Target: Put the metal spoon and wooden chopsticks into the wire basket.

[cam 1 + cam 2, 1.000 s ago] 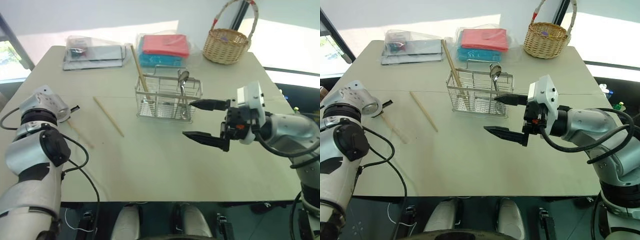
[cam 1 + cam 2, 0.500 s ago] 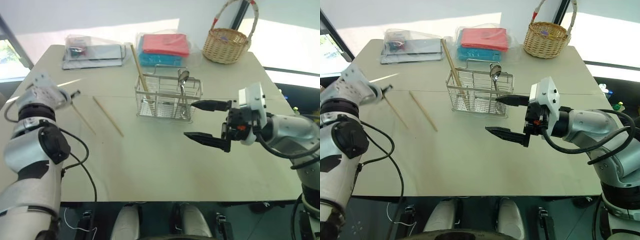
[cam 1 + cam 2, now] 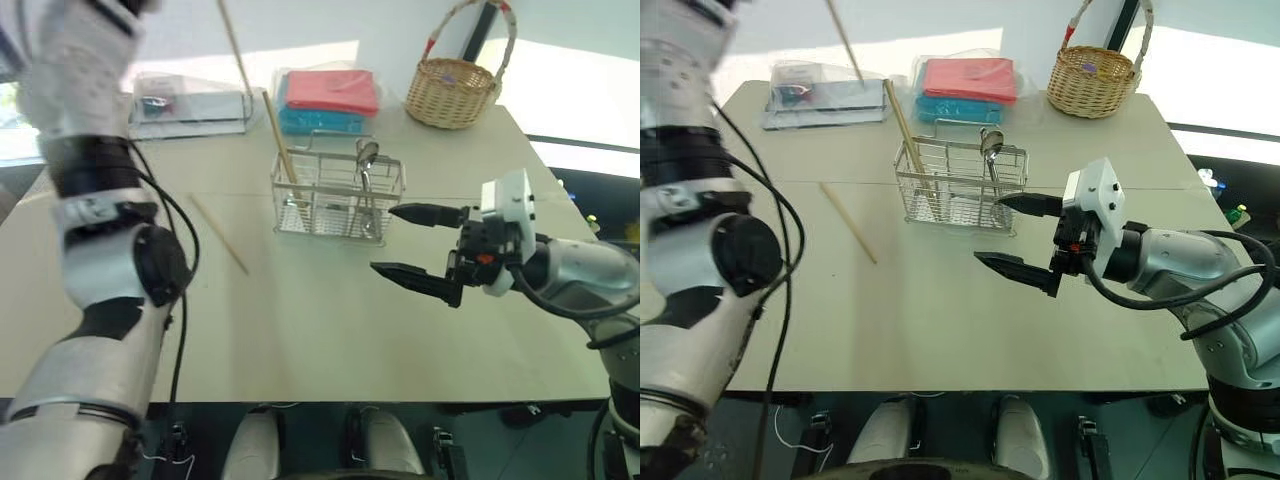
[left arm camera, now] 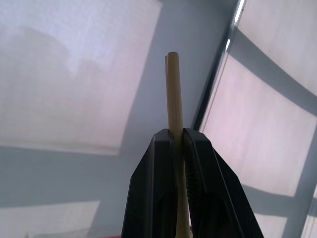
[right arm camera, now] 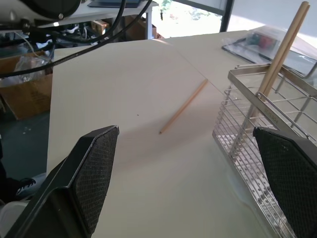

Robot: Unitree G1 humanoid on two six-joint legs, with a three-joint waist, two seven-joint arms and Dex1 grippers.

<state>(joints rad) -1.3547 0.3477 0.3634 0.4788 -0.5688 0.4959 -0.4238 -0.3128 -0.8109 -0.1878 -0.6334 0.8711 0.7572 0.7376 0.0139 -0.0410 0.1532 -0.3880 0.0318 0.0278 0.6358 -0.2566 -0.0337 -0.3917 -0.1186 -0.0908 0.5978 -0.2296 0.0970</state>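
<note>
Left gripper (image 4: 177, 144) fingers clenched on one chopstick (image 4: 173, 94), raised high at far left — right gripper (image 3: 420, 245) released. We note spoon (image 3: 367, 155) in wire basket (image 3: 337, 195); another chopstick (image 3: 218, 235) on table (image 3: 300, 330).

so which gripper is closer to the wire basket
Right. The right gripper hovers just beside the basket, fingers open; the left gripper is raised high above the table, holding a chopstick.

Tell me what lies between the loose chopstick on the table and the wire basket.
Nothing: bare table separates the loose chopstick from the wire basket, clearest in the left eye view.
</note>
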